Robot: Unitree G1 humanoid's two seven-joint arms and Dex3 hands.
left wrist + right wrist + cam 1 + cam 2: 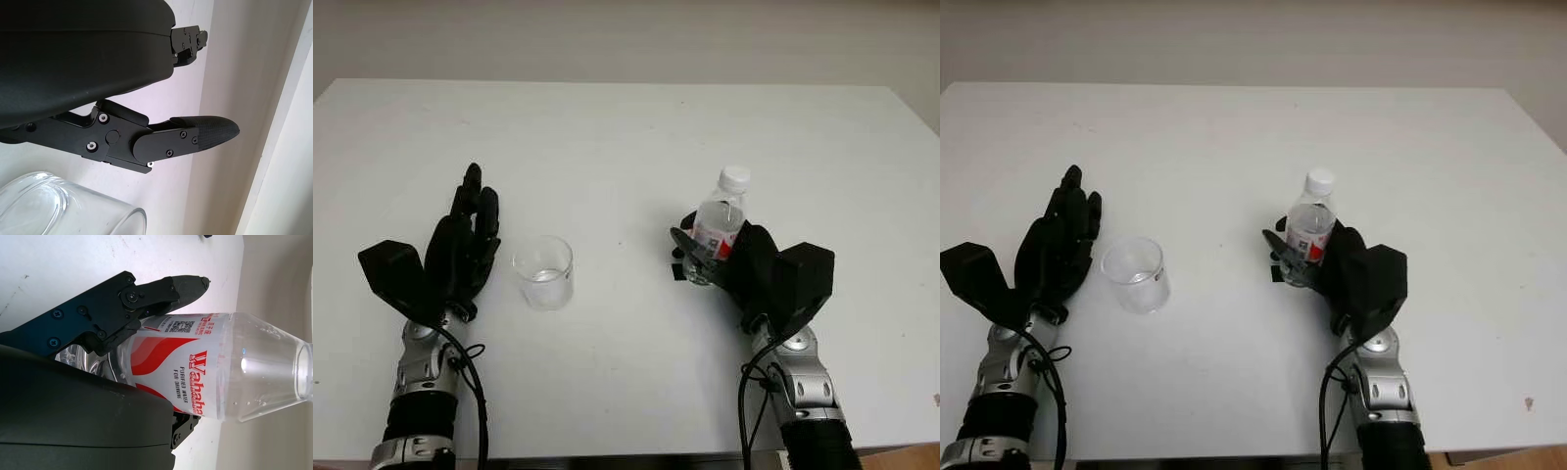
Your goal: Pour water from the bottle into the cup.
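My right hand (744, 262) has its fingers (166, 291) wrapped round the lower body of the bottle (719, 227), over the red label. One finger crosses the front of the label and the palm shell backs the other side. The bottle stands upright on the table (636, 137), base down, white cap (734, 178) on. I cannot tell whether the cap is tight.

The cup (544, 272) stands on the table, clear glass, mouth up. It is well apart from the bottle, on the thumb side of my right hand. My left hand (460, 250) is open just beside the cup, holding nothing; its fingers stay clear of the cup's rim.

Step in hand, as I judge it: set the bottle down, then let go.

- The grip sits low on the bottle, so the top may swing when I let go. I want the base firm on the table before the fingers open.
- The plastic looks thin; too hard a squeeze could dent it and push water out early.
- The cap has to come off before anything pours. The left hand is free for that.
- For a pour, carry the bottle upright toward the cup and tip only once the neck is over the rim.
- The cup looks light. The left hand beside it can steady it if the neck knocks it.
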